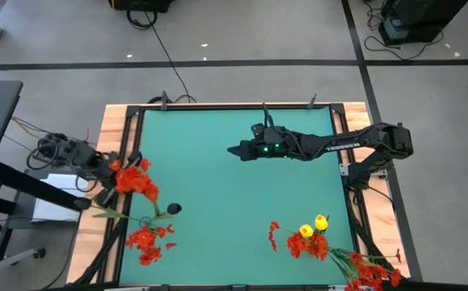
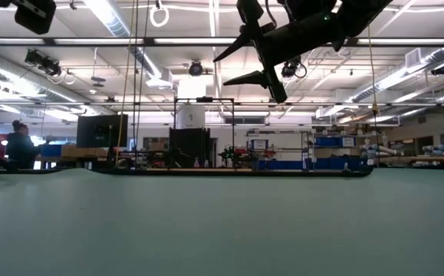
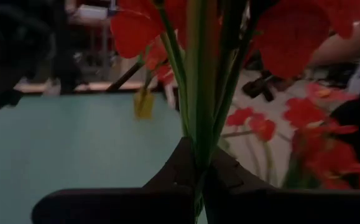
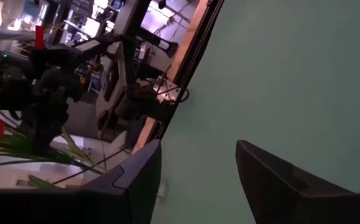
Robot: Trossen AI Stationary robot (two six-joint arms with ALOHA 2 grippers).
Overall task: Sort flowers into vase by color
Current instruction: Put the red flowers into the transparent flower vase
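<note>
Jaws of left gripper (image 3: 199, 186) clamp red flower (image 1: 130, 179) (thin green stalks).

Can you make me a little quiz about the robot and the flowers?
1. True or false: the left gripper is shut on a red flower stem.
2. What colours are the flowers in the pile at the mat's near right? A) red only B) red and yellow C) yellow only
3. Fill in: the right gripper hangs over the green mat with its fingers ____.

Key: 1 true; 2 B; 3 open.
</note>
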